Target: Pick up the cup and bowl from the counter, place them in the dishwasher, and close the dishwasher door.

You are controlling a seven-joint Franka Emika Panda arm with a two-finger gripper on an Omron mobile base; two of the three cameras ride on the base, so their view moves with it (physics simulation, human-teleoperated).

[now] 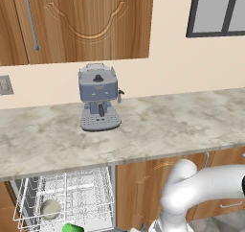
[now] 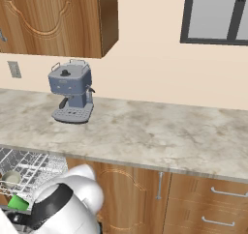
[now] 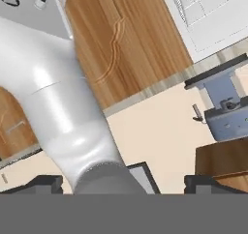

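Note:
The dishwasher (image 1: 28, 188) stands open under the counter (image 1: 158, 130) with its white wire rack (image 1: 91, 192) pulled out. In the rack sit the grey-beige bowl (image 1: 50, 208) and, nearer the front, the green cup (image 1: 72, 227). From the right base view the bowl (image 2: 10, 178) and the cup (image 2: 18, 202) lie at the lower left, beside my arm. In the hand view my gripper (image 3: 123, 184) is open, its fingertips (image 3: 43, 183) wide apart and holding nothing. A pale grey panel under the rack (image 3: 213, 6) looks like the lowered dishwasher door (image 3: 186, 35).
A grey-blue coffee machine (image 1: 98, 98) stands on the counter near the wall. Wooden cabinet doors (image 1: 143, 183) and drawers (image 2: 213, 204) run under the counter to the right of the dishwasher. Upper cabinets (image 1: 76, 20) hang above, and a window (image 2: 218, 13) is at the right.

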